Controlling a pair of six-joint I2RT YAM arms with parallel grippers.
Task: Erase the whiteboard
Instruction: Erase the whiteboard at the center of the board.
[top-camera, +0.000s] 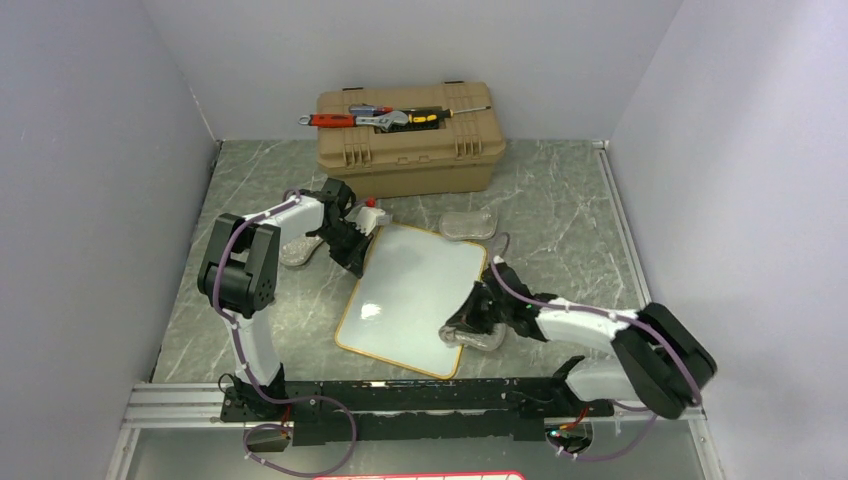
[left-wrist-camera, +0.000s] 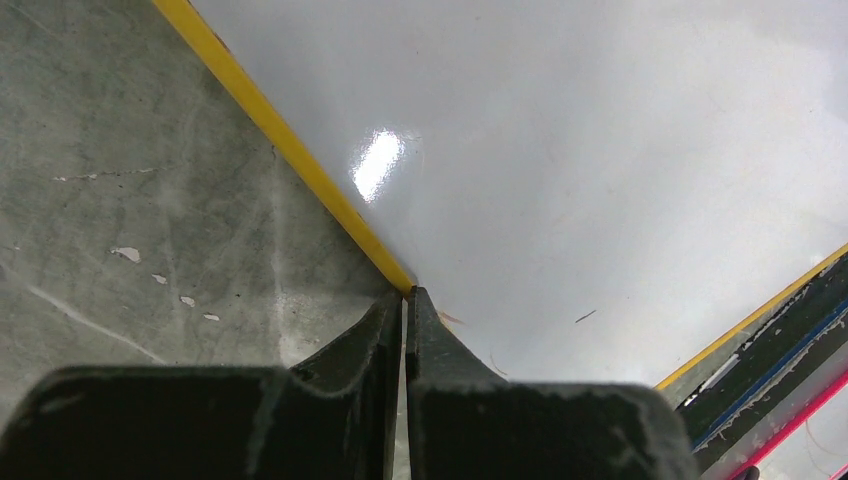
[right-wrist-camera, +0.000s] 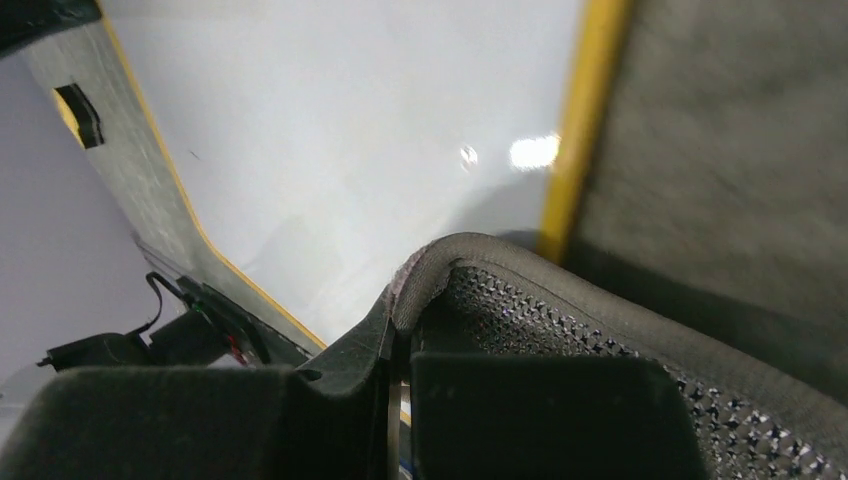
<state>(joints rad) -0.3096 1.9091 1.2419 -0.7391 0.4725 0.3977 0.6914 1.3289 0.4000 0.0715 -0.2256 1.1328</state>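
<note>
The whiteboard (top-camera: 410, 295) lies flat on the marbled table, glossy white with a yellow rim, and no scribbles show in the top view. My left gripper (top-camera: 357, 252) is shut, its tips touching the board's yellow rim at the far left edge (left-wrist-camera: 405, 295). The board (left-wrist-camera: 600, 150) shows only a tiny dark fleck there. My right gripper (top-camera: 470, 325) is shut on a grey eraser pad (top-camera: 478, 338) at the board's near right edge. In the right wrist view the gripper (right-wrist-camera: 400, 310) pinches the pad (right-wrist-camera: 620, 340) by its rim, partly over the board (right-wrist-camera: 350, 130).
A tan toolbox (top-camera: 405, 140) with a wrench and screwdrivers on its lid stands at the back. Two more grey pads lie on the table, one (top-camera: 467, 225) behind the board and one (top-camera: 300, 252) left of it. A small red item (top-camera: 372, 203) sits near the left arm.
</note>
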